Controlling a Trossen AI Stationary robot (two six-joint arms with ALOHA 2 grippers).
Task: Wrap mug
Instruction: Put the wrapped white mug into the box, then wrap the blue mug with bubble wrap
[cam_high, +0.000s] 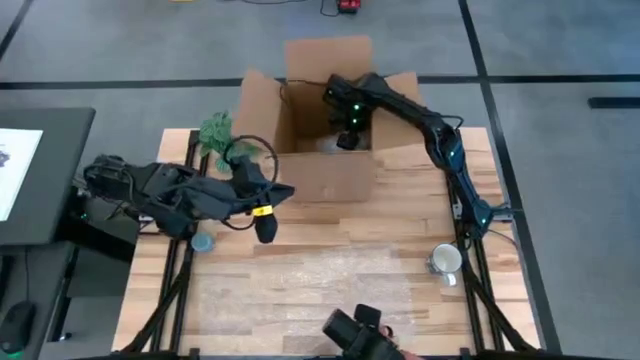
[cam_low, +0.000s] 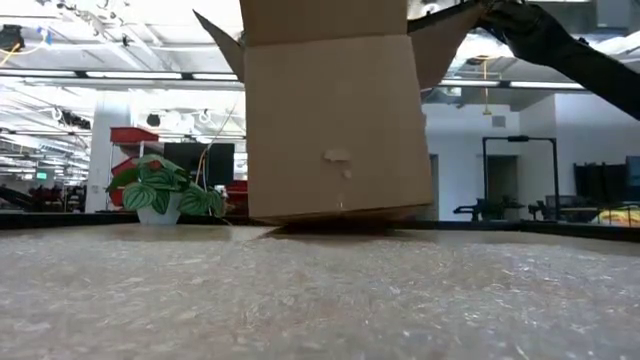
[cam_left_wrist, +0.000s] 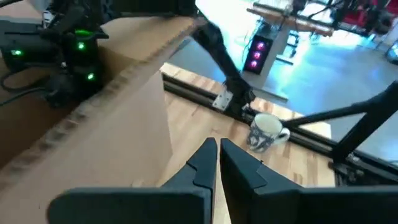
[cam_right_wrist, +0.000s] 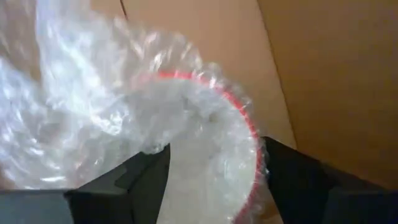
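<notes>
High view: right end effector (cam_high: 345, 138) is lowered inside the open brown cardboard box (cam_high: 325, 180); left end effector (cam_high: 267, 231), fingers closed and empty, hangs over the wooden worktop (cam_high: 300, 285).

Right wrist view: fingers spread around the red-rimmed, bubble-wrapped mug (cam_right_wrist: 205, 155). It is judged fragile, cushioned and slippery; best gripped across the body.

My high view looks straight down on the table (cam_high: 300, 290). Low view sits at tabletop level, close, facing the cardboard box (cam_low: 330, 110). Left wrist view faces the box flap and white mug (cam_left_wrist: 266, 132). Right wrist view looks into the box, very near.
</notes>
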